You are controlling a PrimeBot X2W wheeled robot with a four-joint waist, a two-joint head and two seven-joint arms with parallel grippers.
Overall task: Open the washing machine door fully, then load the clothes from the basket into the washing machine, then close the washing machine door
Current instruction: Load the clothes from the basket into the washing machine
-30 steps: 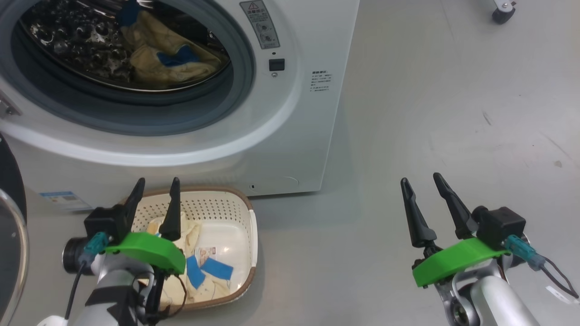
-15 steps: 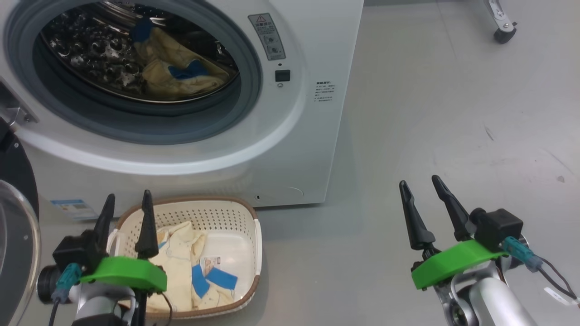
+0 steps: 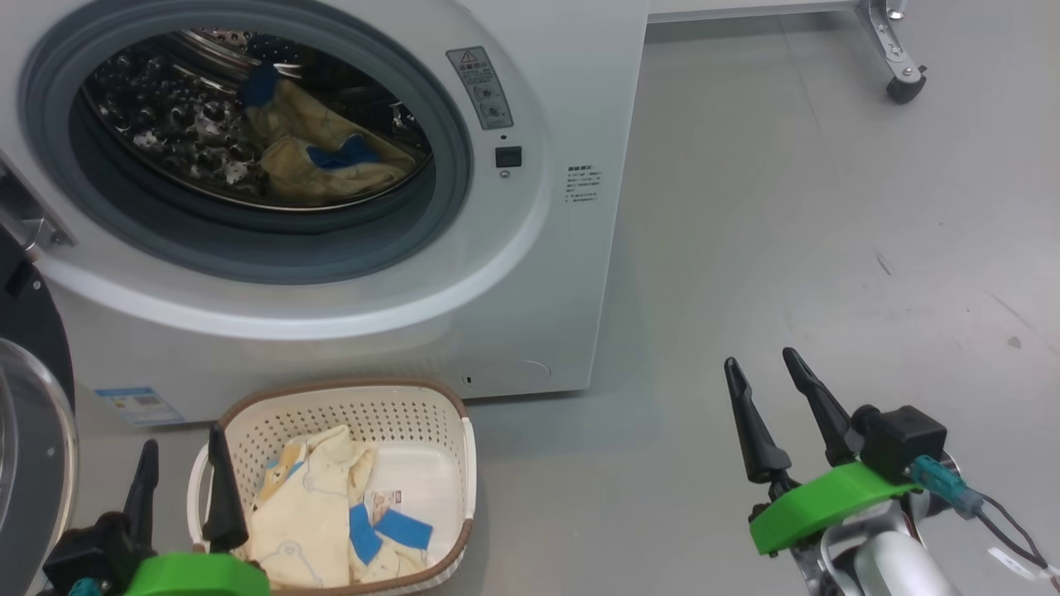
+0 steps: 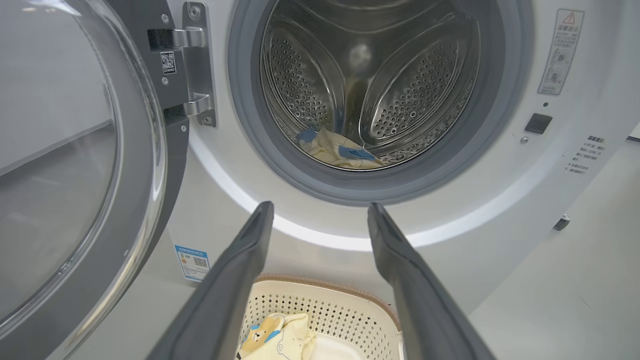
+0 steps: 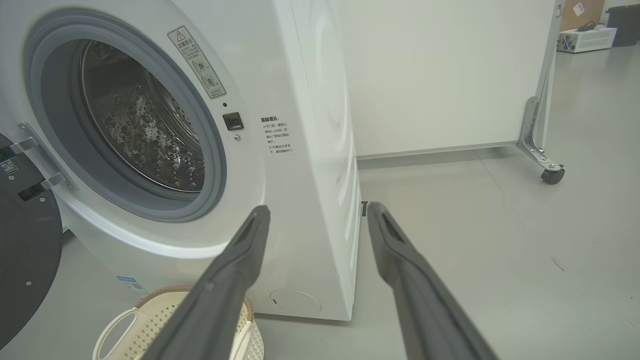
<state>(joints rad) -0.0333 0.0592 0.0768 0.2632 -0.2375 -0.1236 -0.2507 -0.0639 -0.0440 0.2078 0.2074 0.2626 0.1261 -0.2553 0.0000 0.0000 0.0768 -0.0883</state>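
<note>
Head view: the washing machine [image 3: 530,273] has its mouth uncovered, with the washing machine door [image 3: 29,331] swung out at the far left edge. One cream-and-blue garment [image 3: 331,161] lies low in the steel drum [image 3: 157,124]. The basket [image 3: 348,389] sits on the grey floor [image 3: 787,207] right in front of the machine, below the mouth. The rest of the clothes [image 3: 302,513] are heaped in its left half. The left gripper [image 3: 183,451] is at lower left by the basket's left edge, fingers spread wide, nothing between them. The right gripper [image 3: 759,364] is at lower right over bare floor, well apart from the basket, jaws wide and empty. Left wrist view: fingers parted, pointing at the mouth's lower rim, with the door glass and hinge [image 4: 197,65] at left and the basket's back rim below. Right wrist view: fingers parted and empty, aimed at the machine's front right corner, with a white partition [image 5: 440,75] on casters behind.
</note>
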